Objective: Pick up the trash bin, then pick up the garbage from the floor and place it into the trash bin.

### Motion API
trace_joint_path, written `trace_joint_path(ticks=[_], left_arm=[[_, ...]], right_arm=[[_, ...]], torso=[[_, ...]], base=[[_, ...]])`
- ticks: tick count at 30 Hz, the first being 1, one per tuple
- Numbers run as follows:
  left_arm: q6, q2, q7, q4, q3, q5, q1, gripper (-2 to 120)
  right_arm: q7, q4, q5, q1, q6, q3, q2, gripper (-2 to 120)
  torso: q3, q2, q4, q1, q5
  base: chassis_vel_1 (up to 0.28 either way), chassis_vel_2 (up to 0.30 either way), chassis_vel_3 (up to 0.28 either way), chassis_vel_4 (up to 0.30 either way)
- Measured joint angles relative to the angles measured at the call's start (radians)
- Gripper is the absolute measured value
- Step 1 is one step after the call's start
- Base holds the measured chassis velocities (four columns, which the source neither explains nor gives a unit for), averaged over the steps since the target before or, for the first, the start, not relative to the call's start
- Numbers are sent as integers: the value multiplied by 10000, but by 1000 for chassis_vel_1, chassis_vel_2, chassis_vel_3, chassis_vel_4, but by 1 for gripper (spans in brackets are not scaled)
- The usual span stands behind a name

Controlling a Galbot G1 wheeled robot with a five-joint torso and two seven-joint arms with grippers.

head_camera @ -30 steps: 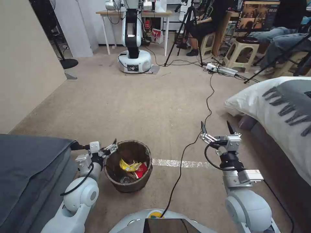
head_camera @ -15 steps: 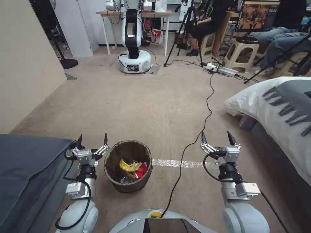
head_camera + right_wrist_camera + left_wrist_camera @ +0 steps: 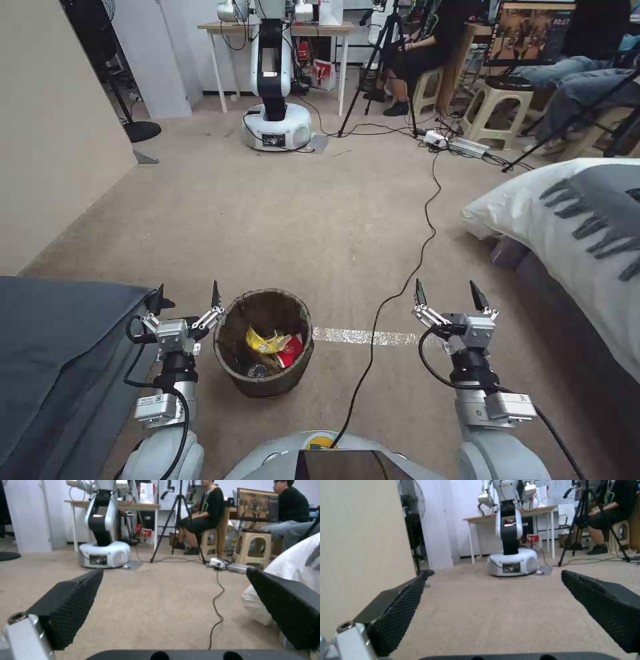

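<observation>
I have the trash bin (image 3: 264, 343) on the carpet (image 3: 320, 220) holding yellow and red wrappers (image 3: 273, 344), so left gripper (image 3: 187, 300) beside it and right gripper (image 3: 448, 297) both hang spread and empty.

The trash bin (image 3: 264, 343) stands on the floor (image 3: 300, 220) right before the robot's base, just left of centre — the garbage (image 3: 270, 347) lies inside it. The left gripper (image 3: 187, 297) hovers just beside the bin's left side, fingers spread, apart from the rim. The right gripper (image 3: 446, 293) sits well to the bin's right, fingers spread too. Between bin and right gripper a cable (image 3: 393, 293) runs back across the floor — a tape line (image 3: 363, 337) crosses under it. A pillow (image 3: 567, 213) lies at the right, a padded seat (image 3: 60, 353) at the left edge.
</observation>
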Motion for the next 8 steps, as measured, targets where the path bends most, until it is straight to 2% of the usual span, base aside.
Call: trace_joint_path(ticks=[8], left_arm=[[37,7,-6,0,6,-32,-16,100]], right_arm=[[6,0,0,8,-3,2,-10,100]], torso=[[0,0,0,0,0]], base=[[0,0,0,0]])
